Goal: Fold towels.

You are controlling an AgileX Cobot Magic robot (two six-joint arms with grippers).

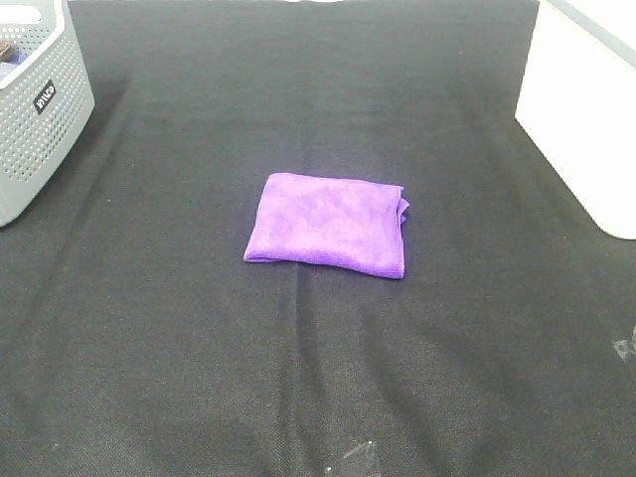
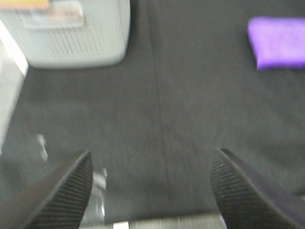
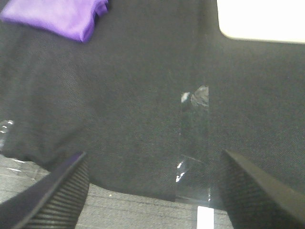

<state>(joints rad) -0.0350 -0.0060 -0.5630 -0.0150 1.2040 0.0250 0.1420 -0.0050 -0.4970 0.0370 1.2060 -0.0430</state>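
On the dark worktop (image 1: 318, 378), a folded purple towel (image 1: 328, 231) lies flat, long axis left-right. Left pincer (image 2: 151, 188) and right pincer (image 3: 155, 188) gape wide, empty, touching nothing.

We can see only the tips of our two grippers, and only from the cameras on our wrists. The left gripper (image 2: 151, 191) has two dark, almost black fingers (image 2: 62, 198) shaped like wedges, with thin ridges running in rows across their inner sides. The right gripper (image 3: 155, 193) looks just the same, with dark ridged fingers (image 3: 57, 200) that get narrow at the tip.
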